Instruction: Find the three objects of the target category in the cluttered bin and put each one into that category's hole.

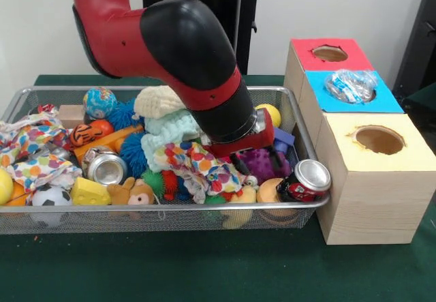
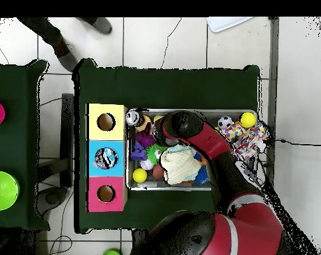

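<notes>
Bottle [image 1: 351,85], clear and crinkled, sits in the blue hole [image 1: 370,97]; tool [image 1: 240,157] above the toys, fingers open

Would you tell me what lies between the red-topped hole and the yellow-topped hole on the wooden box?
In both views, the blue top panel lies between them, with a clear plastic bottle sitting in its hole.

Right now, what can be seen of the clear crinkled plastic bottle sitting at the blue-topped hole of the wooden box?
The clear, glossy, crinkled plastic bottle lies in the round hole of the blue top panel, the middle panel of the pale wooden box. It sticks up above the panel, not yet dropped through, and covers most of the opening. Only the hole's rim touches it. The overhead view shows it filling that hole.
</notes>
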Robot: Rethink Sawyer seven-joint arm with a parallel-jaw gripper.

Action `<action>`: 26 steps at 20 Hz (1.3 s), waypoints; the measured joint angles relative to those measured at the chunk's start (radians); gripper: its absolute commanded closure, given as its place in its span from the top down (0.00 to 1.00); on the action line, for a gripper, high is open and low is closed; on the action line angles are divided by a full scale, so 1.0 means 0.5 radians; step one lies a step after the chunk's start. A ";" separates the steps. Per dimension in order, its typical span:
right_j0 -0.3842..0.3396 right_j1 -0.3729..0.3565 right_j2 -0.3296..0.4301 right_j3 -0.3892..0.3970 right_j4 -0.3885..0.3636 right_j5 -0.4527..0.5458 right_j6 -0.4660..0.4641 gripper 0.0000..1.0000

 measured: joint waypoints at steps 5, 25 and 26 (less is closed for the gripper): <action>0.071 0.002 -0.116 -0.144 -0.213 0.022 0.000 1.00; 0.163 -0.046 -0.468 -0.681 -0.936 0.392 0.000 1.00; 0.163 -0.047 -0.473 -0.692 -0.949 0.398 0.000 1.00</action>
